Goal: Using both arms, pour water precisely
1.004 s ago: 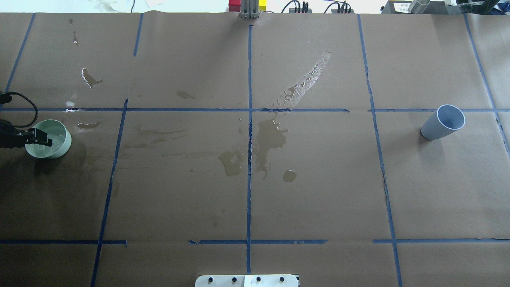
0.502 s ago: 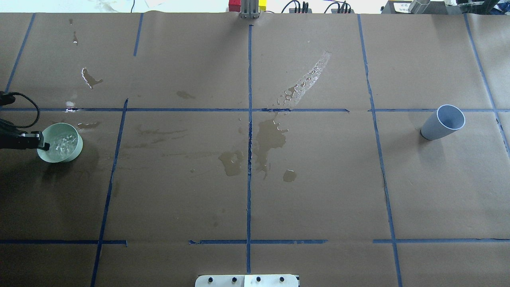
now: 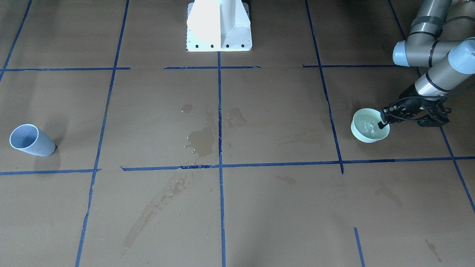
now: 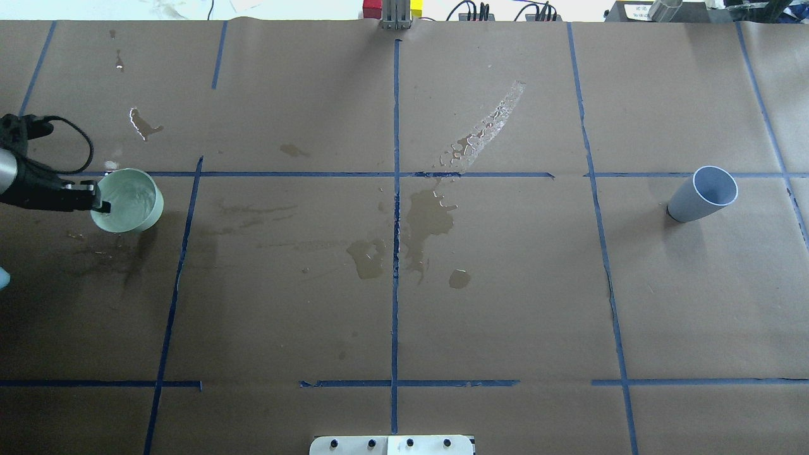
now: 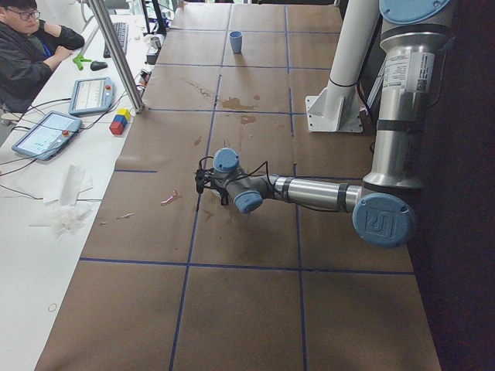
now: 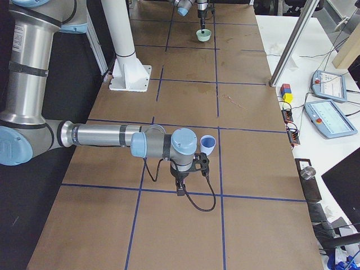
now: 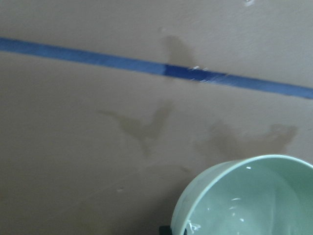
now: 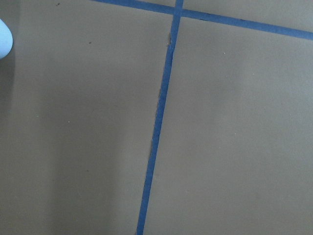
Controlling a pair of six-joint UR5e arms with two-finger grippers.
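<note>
My left gripper (image 4: 100, 204) is shut on the near rim of a pale green cup (image 4: 131, 201) and holds it upright at the table's left side. It also shows in the front view (image 3: 383, 124). Water (image 7: 240, 208) glints inside the cup (image 7: 249, 196) in the left wrist view. An empty light blue cup (image 4: 705, 194) stands alone on the right side. My right gripper (image 6: 181, 179) shows only in the right side view, near that blue cup (image 6: 208, 144). I cannot tell whether it is open or shut.
Brown paper with blue tape lines covers the table. Spilled water lies in puddles near the middle (image 4: 430, 218) and in a streak farther back (image 4: 486, 129). The white pedestal (image 3: 219, 26) stands at the robot's edge. An operator (image 5: 31, 46) sits beyond the far edge.
My left gripper has carried the green cup to the right and away from the robot. The water in it sloshed. A damp patch shows where the cup was.
</note>
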